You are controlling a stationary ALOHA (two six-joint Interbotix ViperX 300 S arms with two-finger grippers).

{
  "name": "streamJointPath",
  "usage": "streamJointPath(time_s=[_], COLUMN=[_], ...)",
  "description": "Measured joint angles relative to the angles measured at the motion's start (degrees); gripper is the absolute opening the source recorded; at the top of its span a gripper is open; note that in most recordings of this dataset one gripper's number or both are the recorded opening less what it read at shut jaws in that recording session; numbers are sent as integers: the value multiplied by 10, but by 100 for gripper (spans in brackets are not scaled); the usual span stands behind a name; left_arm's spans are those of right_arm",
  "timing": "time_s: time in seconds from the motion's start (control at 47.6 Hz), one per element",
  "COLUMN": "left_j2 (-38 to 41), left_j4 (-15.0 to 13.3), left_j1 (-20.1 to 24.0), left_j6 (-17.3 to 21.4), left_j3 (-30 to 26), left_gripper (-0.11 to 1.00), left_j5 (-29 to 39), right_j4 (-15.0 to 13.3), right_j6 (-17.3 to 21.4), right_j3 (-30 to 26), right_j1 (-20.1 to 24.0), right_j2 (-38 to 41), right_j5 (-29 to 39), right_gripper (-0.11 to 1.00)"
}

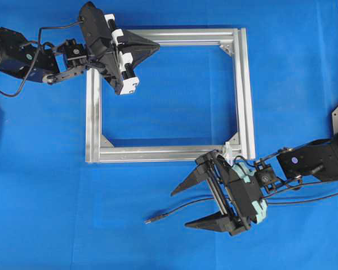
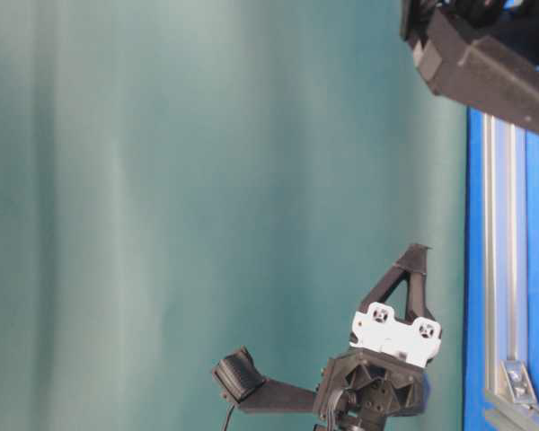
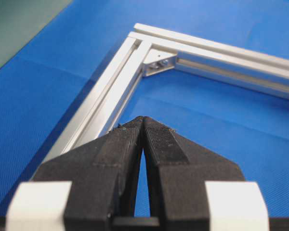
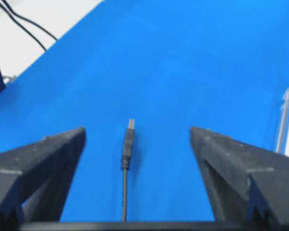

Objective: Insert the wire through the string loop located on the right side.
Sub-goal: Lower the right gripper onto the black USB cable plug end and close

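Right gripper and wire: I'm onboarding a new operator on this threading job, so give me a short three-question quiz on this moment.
1. True or false: the right gripper is clamped on the wire.
2. Where does the wire's plug tip lie?
A. On the blue mat, outside the silver frame
B. Inside the frame
C. Between the left gripper's fingers
3. Fill in: the left gripper is ____ and holds nothing.

Key:
1. False. Its jaws stand wide apart, and the wire lies on the mat between them.
2. A
3. shut
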Motion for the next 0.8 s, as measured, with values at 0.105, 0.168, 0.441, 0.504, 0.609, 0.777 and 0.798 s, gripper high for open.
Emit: streamJointPath(time_s=[0.105,0.168,0.441,0.504,0.609,0.777,0.798], left_j2=[-1,-1,-1,-1,-1,-1,-1], left_j4=[0,0,0,0,0,0,0], left_j1=[0,0,0,0,0,0,0], left_j6=[0,0,0,0,0,0,-1], left_j3=[0,0,-1,-1,-1,0,-1], left_gripper=[0,0,0,0,0,0,0], left_j5=[4,5,10,11,11,11,11], right_j4=[11,18,43,45,45,45,45], right_j6=[2,6,37,37,37,37,37], right_j3=[-9,-17,-38,-39,-40,-39,-40], right_j1=[1,4,8,9,10,11,11], right_j2=[16,35,124,128,128,128,128], right_j5=[0,0,-9,-12,-16,-17,-17], right_gripper=[81,82,82,82,81,60,54])
